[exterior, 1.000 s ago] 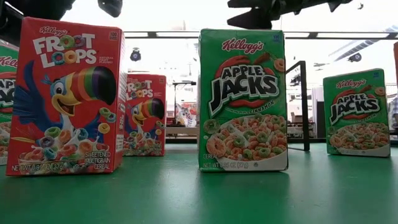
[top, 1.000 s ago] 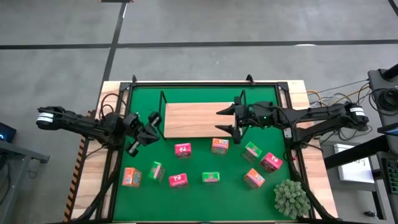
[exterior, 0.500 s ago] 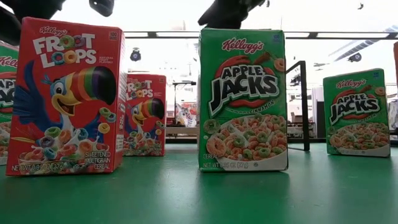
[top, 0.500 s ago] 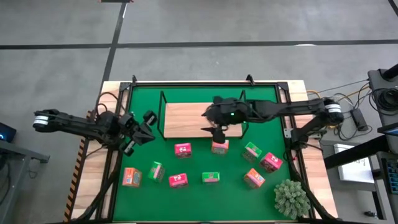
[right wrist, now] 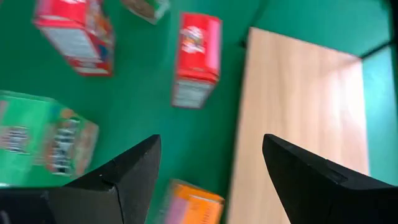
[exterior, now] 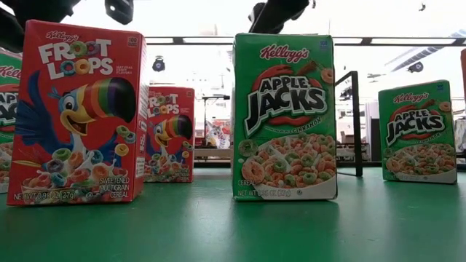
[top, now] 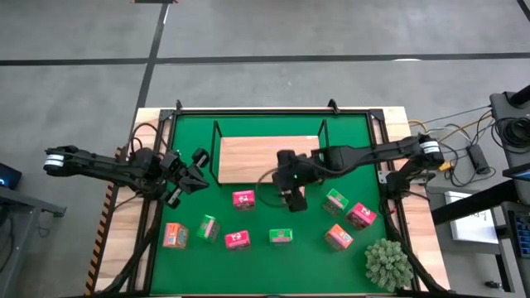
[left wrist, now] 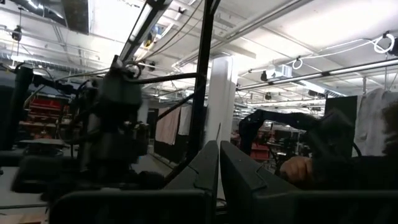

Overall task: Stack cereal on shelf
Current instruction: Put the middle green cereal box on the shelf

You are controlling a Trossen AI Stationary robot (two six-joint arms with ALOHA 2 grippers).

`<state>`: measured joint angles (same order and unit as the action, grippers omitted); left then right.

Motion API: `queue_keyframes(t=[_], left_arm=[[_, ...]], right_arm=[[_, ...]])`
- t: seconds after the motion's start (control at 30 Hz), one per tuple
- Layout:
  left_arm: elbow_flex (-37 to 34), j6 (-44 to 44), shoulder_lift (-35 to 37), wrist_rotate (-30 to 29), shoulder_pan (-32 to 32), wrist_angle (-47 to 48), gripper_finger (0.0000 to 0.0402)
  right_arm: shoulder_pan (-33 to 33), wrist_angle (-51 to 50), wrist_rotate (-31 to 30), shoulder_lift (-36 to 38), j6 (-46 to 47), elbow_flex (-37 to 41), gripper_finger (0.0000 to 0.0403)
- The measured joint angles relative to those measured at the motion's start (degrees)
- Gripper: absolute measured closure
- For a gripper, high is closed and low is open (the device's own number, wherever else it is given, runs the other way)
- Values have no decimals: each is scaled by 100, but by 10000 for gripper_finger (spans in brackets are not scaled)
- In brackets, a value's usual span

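Right gripper (top: 291,199) now lower over orange cereal box (right wrist: 194,208), fingers apart; left gripper (top: 184,184) closed, unmoved

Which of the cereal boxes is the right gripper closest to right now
The orange box just in front of the shelf: the right gripper, fingers open, hangs directly over it. The other boxes, like the red one, sit farther off.

Hidden or cropped: orange cereal box (right wrist: 193,208) cut by right wrist view's edge, blurred; right tool (top: 291,197) covers it in high view.
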<state>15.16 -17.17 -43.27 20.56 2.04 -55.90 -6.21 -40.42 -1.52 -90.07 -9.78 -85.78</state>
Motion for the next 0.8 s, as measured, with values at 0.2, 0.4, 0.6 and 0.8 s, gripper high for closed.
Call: queue_keyframes(t=[0.2,0.4,0.6,0.8], left_arm=[[0,-2,-20,0,0,-10,402],[48,-29,-13,0,0,-6,402],[207,64,-13,-2,0,-17,402],[274,168,-14,-2,0,-2,402]], right_arm=[[-326,-3,-99,38,233,38,131],[-389,-1,-516,38,706,111,131],[-392,437,-505,35,981,109,131],[-392,1139,-503,35,983,107,131]])
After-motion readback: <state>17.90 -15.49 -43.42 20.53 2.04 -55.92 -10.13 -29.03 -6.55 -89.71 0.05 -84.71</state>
